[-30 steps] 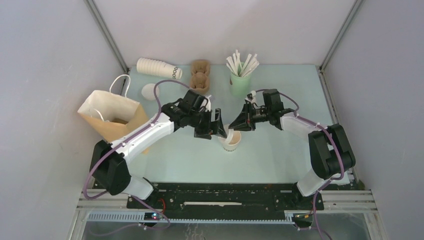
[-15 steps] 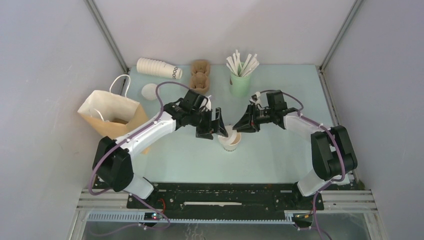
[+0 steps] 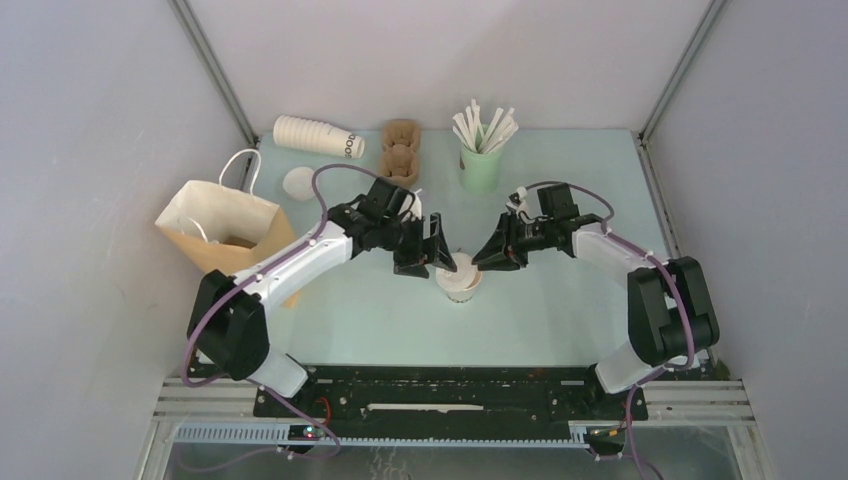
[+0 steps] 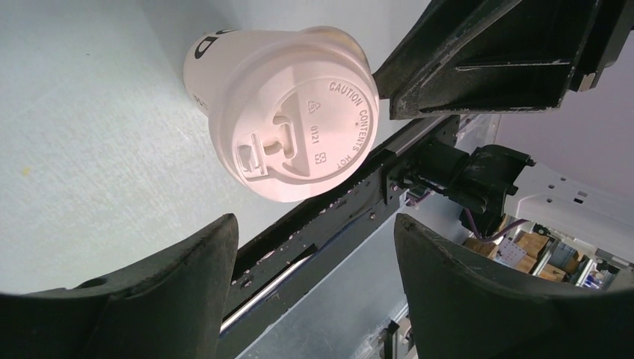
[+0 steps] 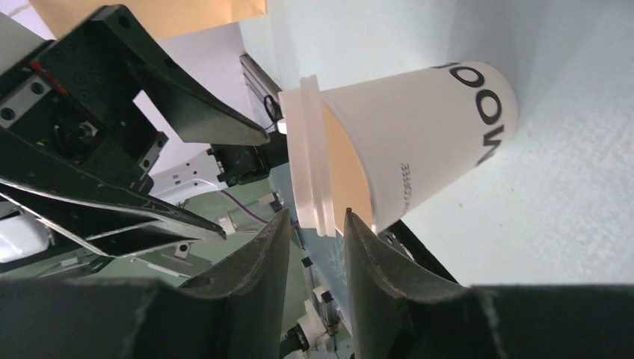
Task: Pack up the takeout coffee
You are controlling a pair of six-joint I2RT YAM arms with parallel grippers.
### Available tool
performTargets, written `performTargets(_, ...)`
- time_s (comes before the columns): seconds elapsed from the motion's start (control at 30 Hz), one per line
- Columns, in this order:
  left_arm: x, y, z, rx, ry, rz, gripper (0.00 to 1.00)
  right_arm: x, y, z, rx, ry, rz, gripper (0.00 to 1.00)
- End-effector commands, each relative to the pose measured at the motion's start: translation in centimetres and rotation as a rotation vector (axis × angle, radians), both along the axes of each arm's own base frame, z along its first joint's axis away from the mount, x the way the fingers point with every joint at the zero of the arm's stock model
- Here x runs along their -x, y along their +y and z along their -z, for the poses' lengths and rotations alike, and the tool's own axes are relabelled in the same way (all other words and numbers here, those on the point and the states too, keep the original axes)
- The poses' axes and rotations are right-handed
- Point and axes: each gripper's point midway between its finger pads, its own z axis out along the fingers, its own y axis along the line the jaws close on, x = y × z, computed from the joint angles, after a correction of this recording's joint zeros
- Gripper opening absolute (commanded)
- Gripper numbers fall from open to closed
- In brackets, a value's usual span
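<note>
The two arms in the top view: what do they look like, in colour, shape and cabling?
The left arm and right arm both have white links joined by bulky black joint housings, with a thin purple cable looping loosely along each. The left claw and right claw are all black, each with two broad wedge-shaped fingers tapering to the tips. No markings are legible.
</note>
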Motion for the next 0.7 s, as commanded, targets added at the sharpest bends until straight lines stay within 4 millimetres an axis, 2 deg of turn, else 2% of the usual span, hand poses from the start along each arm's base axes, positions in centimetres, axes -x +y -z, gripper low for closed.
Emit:
performTargets(0.0, 0.0, 0.0, 0.4, 0.026, 0.022, -0.007, 0.81, -0.5, -0.8, -2.7, 0.041, -0.114, -0.005, 0.42)
performTargets(0.1, 0.1, 0.2, 0.7, 0.022, 0.041, -0.017, 0.86, 0.1, -1.8, -3.8, 0.106, -0.127, -0.006, 0.49)
performTargets(0.2, 0.2, 0.4, 1.2, 0.016, 0.064, -0.032, 0.94, 0.5, -2.5, -4.6, 0.163, -0.158, 0.001, 0.62)
performTargets(0.27, 0.2, 0.2, 1.6, 0.024, 0.084, -0.033, 0.98, 0.7, -2.3, -4.1, 0.195, -0.156, -0.005, 0.71)
performTargets(0.33, 0.1, -0.1, 1.9, 0.036, 0.104, -0.03, 1.0, 0.7, -1.9, -3.3, 0.216, -0.14, -0.021, 0.76)
performTargets(0.5, -1.1, -0.8, 1.8, 0.093, 0.099, -0.054, 1.0, -0.2, -0.9, -2.4, 0.311, -0.173, -0.063, 0.81)
performTargets(0.67, -1.3, -1.1, 2.4, 0.116, 0.109, -0.058, 0.97, -0.1, -0.4, -1.4, 0.354, -0.156, -0.091, 0.79)
